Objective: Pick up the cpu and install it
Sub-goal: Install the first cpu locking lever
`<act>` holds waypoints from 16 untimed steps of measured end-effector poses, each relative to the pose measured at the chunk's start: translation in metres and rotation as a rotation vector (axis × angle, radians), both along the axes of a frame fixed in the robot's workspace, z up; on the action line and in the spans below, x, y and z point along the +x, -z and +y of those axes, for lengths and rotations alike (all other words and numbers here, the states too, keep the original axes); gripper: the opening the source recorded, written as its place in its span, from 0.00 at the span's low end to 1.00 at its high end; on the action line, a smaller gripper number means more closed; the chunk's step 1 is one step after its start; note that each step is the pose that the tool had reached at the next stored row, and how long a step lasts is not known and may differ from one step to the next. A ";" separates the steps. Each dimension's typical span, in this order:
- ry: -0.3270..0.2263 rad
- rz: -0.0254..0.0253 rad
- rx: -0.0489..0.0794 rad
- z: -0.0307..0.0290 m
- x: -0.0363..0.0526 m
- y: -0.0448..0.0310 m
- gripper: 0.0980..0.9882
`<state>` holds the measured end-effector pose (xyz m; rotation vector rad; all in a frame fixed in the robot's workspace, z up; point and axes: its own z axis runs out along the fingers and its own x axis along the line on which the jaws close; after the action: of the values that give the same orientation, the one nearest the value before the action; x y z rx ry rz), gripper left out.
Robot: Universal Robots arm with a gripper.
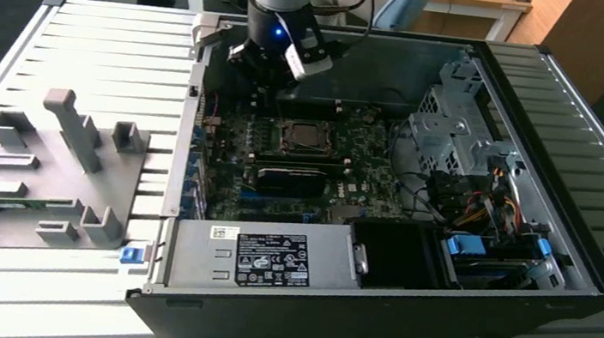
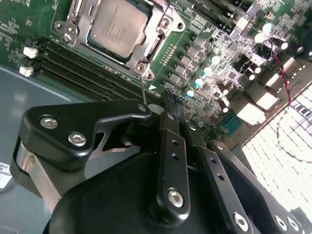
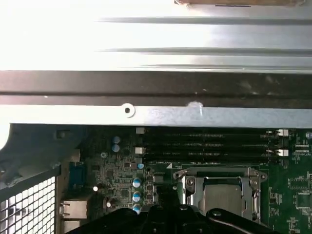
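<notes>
The cpu (image 1: 306, 137) lies flat in the metal-framed socket on the green motherboard (image 1: 363, 189), silvery top up. It shows in both wrist views, cpu (image 2: 119, 24) and cpu (image 3: 226, 197). My gripper (image 1: 275, 88) hangs over the board just behind the socket, near the case's rear wall. In the second wrist view the gripper (image 2: 168, 100) is shut, with no chip between its fingers. A thin metal socket lever (image 2: 143, 90) stands up from the socket's corner to beside the fingertips; I cannot tell whether it touches them.
The open computer case (image 1: 568, 254) lies on a slatted metal table. Inside are a power supply (image 1: 262, 259), a black shroud (image 1: 402, 250), a drive cage (image 1: 458, 123) and coloured cables (image 1: 483, 204). A grey fixture with upright holders (image 1: 48, 172) stands at the exterior view's left.
</notes>
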<state>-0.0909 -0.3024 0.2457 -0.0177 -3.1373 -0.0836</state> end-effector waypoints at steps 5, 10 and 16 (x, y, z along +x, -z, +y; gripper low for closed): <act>0.000 -0.0016 0.000 0.0015 -0.0028 -0.0025 0.01; 0.000 -0.0028 0.000 0.0029 -0.0044 -0.0052 0.01; 0.000 -0.0040 0.000 0.0062 -0.0049 -0.0080 0.01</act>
<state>-0.0958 -0.2962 0.2537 -0.0177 -3.1412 -0.0839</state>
